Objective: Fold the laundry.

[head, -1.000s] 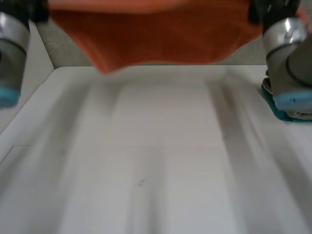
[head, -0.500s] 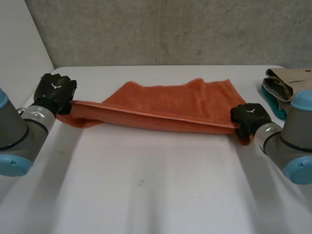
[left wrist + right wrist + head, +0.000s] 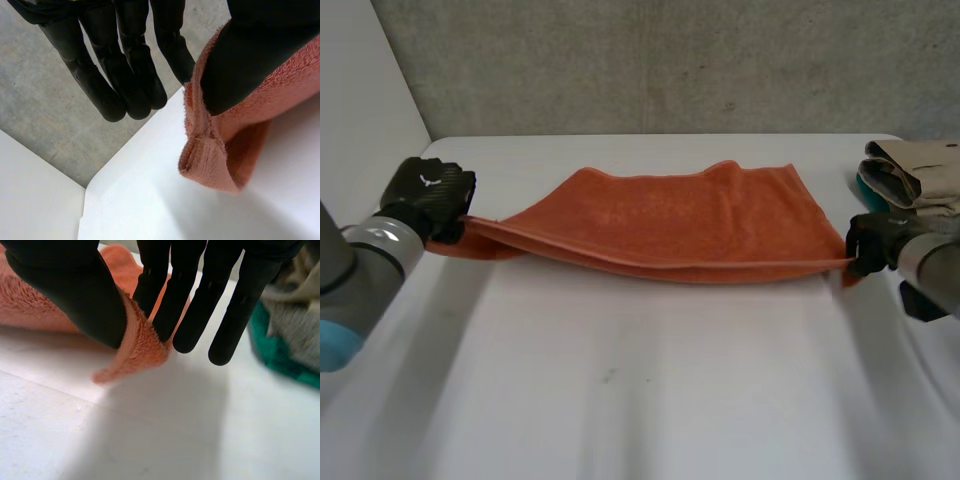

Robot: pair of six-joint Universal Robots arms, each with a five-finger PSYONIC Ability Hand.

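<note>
While the orange towel (image 3: 690, 225) stretches between them over the table (image 3: 650, 400), the left hand (image 3: 428, 195) and right hand (image 3: 878, 243) each hold an end. At the left wrist, the thumb pinches a corner against a finger; at the right wrist, thumb and finger nip the opposite corner.

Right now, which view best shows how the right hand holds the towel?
The right wrist view: the right hand pinches the towel corner between thumb and fingers. The head view shows that hand small, at the towel's end. The left wrist view shows the left hand pinching the other corner.
</note>
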